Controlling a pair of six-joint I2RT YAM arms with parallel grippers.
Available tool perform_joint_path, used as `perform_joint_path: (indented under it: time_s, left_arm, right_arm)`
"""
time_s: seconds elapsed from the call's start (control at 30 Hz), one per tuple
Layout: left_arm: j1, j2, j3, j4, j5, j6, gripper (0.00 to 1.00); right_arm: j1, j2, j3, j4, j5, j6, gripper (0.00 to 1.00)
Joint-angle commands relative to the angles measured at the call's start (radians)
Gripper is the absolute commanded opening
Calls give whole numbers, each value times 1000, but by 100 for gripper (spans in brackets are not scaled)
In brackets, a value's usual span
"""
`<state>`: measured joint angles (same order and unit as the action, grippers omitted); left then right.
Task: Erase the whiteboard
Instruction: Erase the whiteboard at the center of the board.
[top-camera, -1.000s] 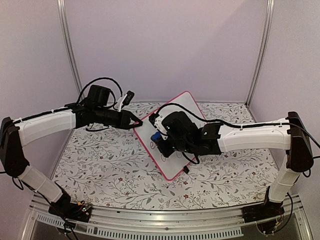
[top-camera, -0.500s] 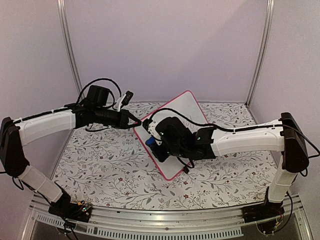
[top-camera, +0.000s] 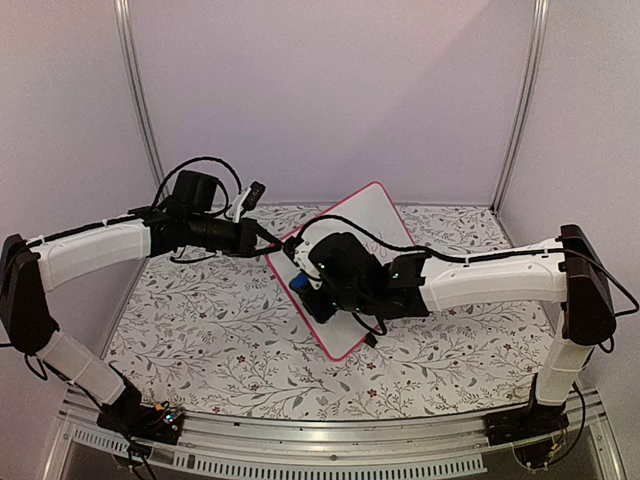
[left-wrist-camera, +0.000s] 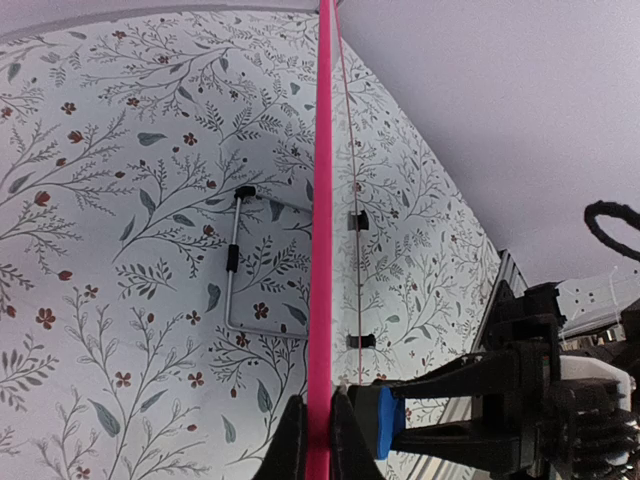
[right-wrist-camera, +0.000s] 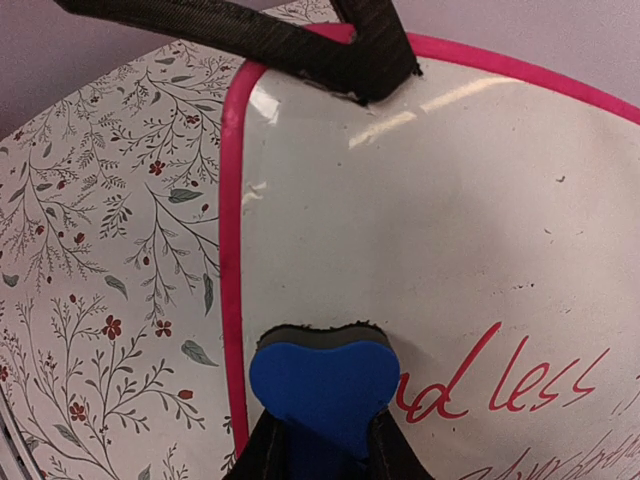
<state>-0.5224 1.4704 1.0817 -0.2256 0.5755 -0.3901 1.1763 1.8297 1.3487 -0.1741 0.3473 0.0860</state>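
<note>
The whiteboard (top-camera: 375, 215) stands tilted at mid-table, with a pink frame and red handwriting (right-wrist-camera: 520, 385) on its face. My left gripper (top-camera: 272, 245) is shut on the board's left frame edge, one jaw on each side of the pink rim (left-wrist-camera: 321, 200). My right gripper (top-camera: 305, 285) is shut on a blue heart-shaped eraser (right-wrist-camera: 322, 380). The eraser's dark felt is pressed against the white surface (right-wrist-camera: 420, 220) near the left frame, just left of the writing. In the left wrist view the eraser (left-wrist-camera: 385, 422) sits right beside my left gripper (left-wrist-camera: 318, 400).
A floral cloth (top-camera: 210, 320) covers the table. A bent wire stand (left-wrist-camera: 233, 262) lies behind the board, and two black clips (left-wrist-camera: 357, 220) stick out at its lower front edge. Metal posts (top-camera: 140, 100) and pale walls close in the back; a rail (top-camera: 320, 440) runs along the near edge.
My left gripper has closed onto the board's frame. My right gripper has slid the eraser leftward across the board toward the left frame edge.
</note>
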Motion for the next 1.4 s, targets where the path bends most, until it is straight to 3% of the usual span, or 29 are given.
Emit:
perform_joint_path:
  time_s: [0.0,1.37]
  left_arm:
    - [5,1,-9,20,5,31,0]
    - [7,-7,-12,23,8,29,0]
  right_arm:
    - [5,16,-11,-28,3,6,0]
    - [7,-60,-161,-99,-18,106,0]
